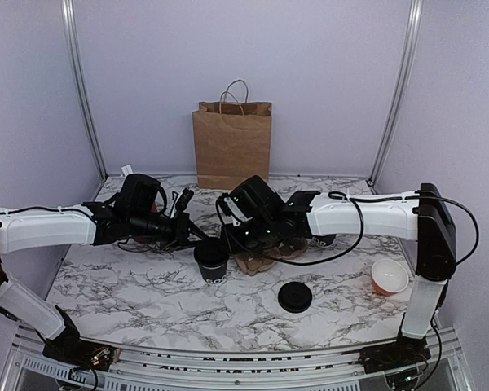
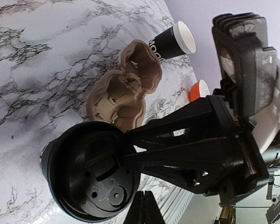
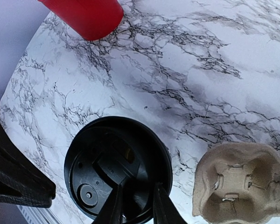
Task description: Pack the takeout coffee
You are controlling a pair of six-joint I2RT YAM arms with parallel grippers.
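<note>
The takeout coffee (image 1: pixel 212 261), an all-black cup with white print near its base, stands upright at mid-table with a black lid on it. It also shows in the left wrist view (image 2: pixel 84 177) and in the right wrist view (image 3: pixel 107 158). My right gripper (image 3: pixel 136 205) hangs over the cup, its fingers a narrow gap apart with the tips on the lid near its rim. In the top view it (image 1: pixel 228 243) is at the cup's right. My left gripper (image 2: pixel 144 211) is shut and empty, just beside the cup's left.
A brown cardboard cup carrier (image 1: pixel 257 262) lies right of the cup. A brown paper bag (image 1: pixel 232 142) stands at the back. A loose black lid (image 1: pixel 294 296) and an orange bowl (image 1: pixel 389 277) lie near right. A white-topped cup (image 2: pixel 172 41) and a red holder (image 3: pixel 84 16) stand farther off.
</note>
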